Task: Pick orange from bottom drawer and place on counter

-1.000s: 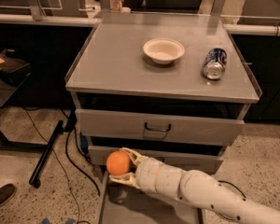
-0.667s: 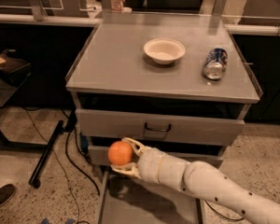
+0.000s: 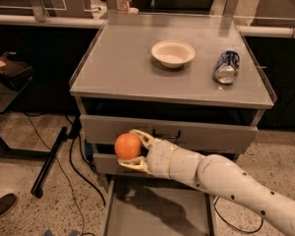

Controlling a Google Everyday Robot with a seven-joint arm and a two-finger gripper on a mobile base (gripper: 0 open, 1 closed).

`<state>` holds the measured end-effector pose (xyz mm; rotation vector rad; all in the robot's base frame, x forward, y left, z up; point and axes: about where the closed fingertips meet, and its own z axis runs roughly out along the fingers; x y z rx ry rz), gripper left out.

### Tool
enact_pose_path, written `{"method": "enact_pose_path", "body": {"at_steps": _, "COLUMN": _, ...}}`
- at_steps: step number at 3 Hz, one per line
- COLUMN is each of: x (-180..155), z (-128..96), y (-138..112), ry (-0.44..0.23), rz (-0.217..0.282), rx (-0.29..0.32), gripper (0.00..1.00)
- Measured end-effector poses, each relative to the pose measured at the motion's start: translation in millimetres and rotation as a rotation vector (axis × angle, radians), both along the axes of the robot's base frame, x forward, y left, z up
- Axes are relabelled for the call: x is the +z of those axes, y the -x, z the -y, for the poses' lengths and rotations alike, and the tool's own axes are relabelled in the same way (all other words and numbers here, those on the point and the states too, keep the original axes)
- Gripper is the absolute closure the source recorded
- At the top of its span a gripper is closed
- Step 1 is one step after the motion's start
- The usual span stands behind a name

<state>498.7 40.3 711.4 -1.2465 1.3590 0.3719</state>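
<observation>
- The bottom drawer (image 3: 157, 213) stands pulled out at the lower middle of the frame: a flat grey metal floor with low walls. Its front is cut off by the frame edge, and my arm covers only its back right corner.
- My smooth white arm comes in from the lower right corner, its base out of view.
- My gripper (image 3: 132, 149) is clamped on the orange (image 3: 127, 145), pale fingers above and below it. The small, round, smooth fruit hangs in the air above the drawer, in front of the grey drawer fronts and partly hiding the middle one.
- Above lies the counter (image 3: 123, 68), a broad dull grey metal top with thin raised edges.
- On it sit a white bowl (image 3: 173, 53) and, to its right, a can (image 3: 227, 67) on its side.
- Speckled floor and black cables (image 3: 76, 156) fill the left.
</observation>
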Motion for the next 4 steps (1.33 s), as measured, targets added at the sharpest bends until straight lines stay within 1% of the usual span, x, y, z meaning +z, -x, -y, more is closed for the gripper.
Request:
{"method": "enact_pose_path", "body": {"at_steps": 1, "x": 15, "z": 4, "y": -10, "ry": -0.025, "rz": 0.006, "rx": -0.032, "gripper": 1.0}}
{"method": "enact_pose_path", "body": {"at_steps": 2, "x": 54, "z": 13, "y": -29, "ry": -0.044, "rz": 0.049, "rx": -0.073, "gripper": 1.0}}
{"method": "enact_pose_path", "body": {"at_steps": 3, "x": 96, "z": 18, "y": -50, "ry": -0.034, "rz": 0.088, "rx": -0.089, "gripper": 1.0}}
{"method": "enact_pose_path", "body": {"at_steps": 4, "x": 135, "z": 13, "y": -62, "ry": -0.044, "rz": 0.147, "rx": -0.068, "gripper": 1.0}}
